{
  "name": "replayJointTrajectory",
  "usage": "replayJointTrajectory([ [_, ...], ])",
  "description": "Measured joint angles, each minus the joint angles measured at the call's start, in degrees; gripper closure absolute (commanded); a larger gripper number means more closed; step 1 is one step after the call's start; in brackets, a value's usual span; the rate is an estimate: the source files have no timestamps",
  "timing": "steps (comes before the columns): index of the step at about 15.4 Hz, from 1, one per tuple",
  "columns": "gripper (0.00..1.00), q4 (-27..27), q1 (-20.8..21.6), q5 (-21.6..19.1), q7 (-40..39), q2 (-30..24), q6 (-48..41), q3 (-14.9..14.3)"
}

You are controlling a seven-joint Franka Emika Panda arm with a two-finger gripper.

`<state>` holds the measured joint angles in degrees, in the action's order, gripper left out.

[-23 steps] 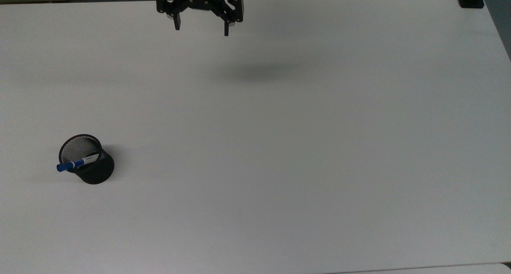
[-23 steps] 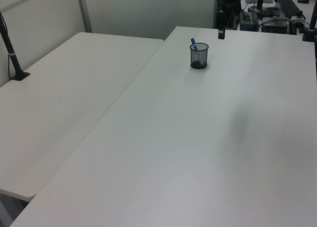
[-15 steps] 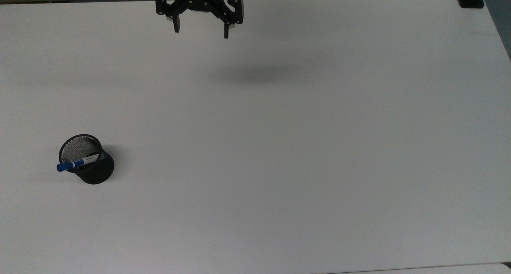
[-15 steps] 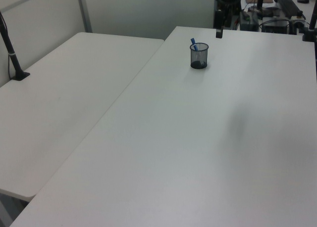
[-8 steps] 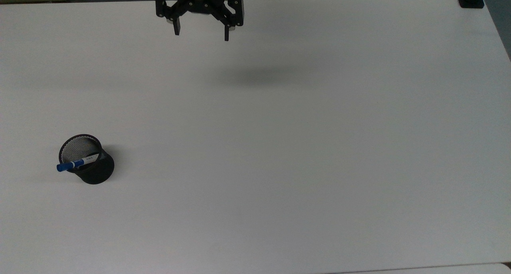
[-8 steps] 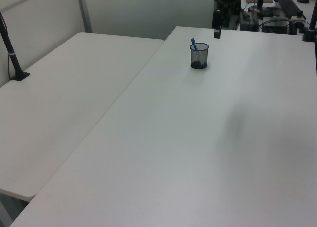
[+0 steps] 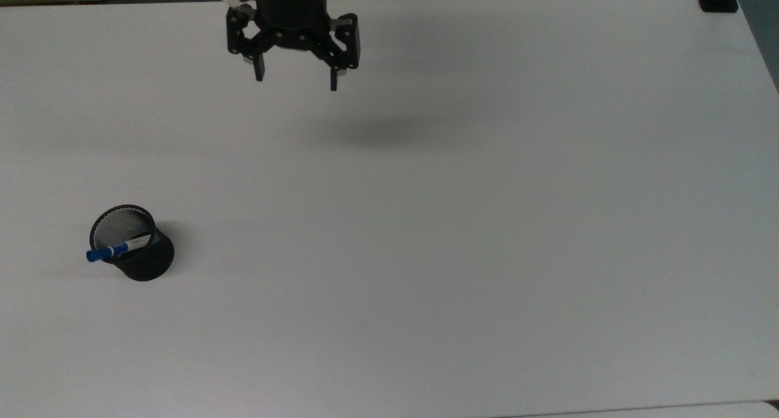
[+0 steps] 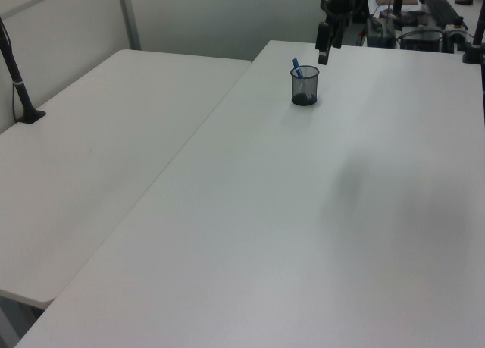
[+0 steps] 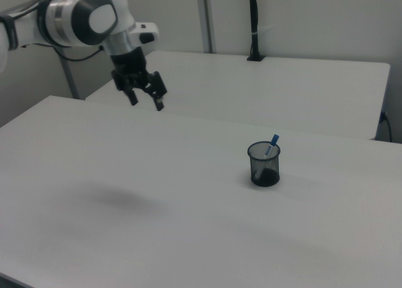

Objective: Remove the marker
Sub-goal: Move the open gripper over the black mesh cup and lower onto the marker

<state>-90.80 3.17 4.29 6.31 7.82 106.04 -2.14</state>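
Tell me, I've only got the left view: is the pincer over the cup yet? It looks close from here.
Observer: No. In the top view the pincer is well away from the cup, off toward the top view's upper right, with a long stretch of table between them.
Operator: Open or shut? I see it edge-on.
Observer: Open. The top view shows both fingers spread with a wide gap.
Operator: How does the marker sit? I see just a blue tip.
Observer: In the top view the marker leans across the cup's mouth. Its blue cap pokes over the rim on the top view's left, and the white barrel runs down inside.
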Motion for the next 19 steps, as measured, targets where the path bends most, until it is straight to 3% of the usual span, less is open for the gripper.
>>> replayJointTrajectory([
  [12,0.00,-0.23,-15.77,0.00,-0.48,9.06,25.95,-1.14],
  [19,0.04,-0.49,-19.39,-0.12,1.94,17.04,46.53,-3.36],
])
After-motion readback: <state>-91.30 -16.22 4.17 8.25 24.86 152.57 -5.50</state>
